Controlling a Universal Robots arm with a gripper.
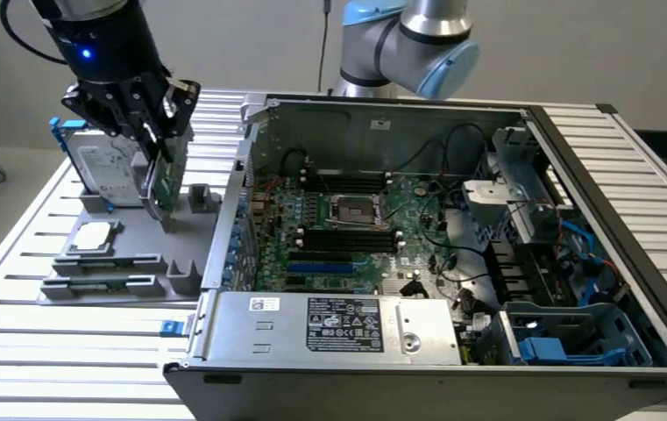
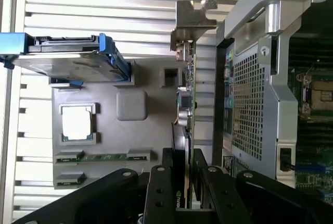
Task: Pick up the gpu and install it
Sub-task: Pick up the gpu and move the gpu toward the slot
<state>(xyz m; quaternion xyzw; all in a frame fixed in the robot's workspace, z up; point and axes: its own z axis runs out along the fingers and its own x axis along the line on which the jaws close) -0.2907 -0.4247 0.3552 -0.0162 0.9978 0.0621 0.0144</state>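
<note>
The gpu [image 1: 162, 182] is a thin green card with a black cooler. It stands upright on edge over the grey holder tray [image 1: 134, 254], on the exterior view's left of the open computer case [image 1: 427, 237]. My gripper [image 1: 144, 118] comes down from above and is shut on the card's upper edge. In the wrist view the gpu [image 2: 186, 104] runs away from my gripper [image 2: 182, 169], black fingers [image 2: 158, 193] on both faces, its silver bracket [image 2: 190, 23] at the far end. Whether its lower edge still touches the tray I cannot tell.
A silver hard drive in a blue frame [image 1: 109, 168] stands in the tray just beside the card. A processor chip [image 1: 94, 235] and memory sticks [image 1: 99, 282] lie nearer the front. The case wall [image 2: 250, 104] is close alongside. The motherboard [image 1: 345, 228] lies open inside.
</note>
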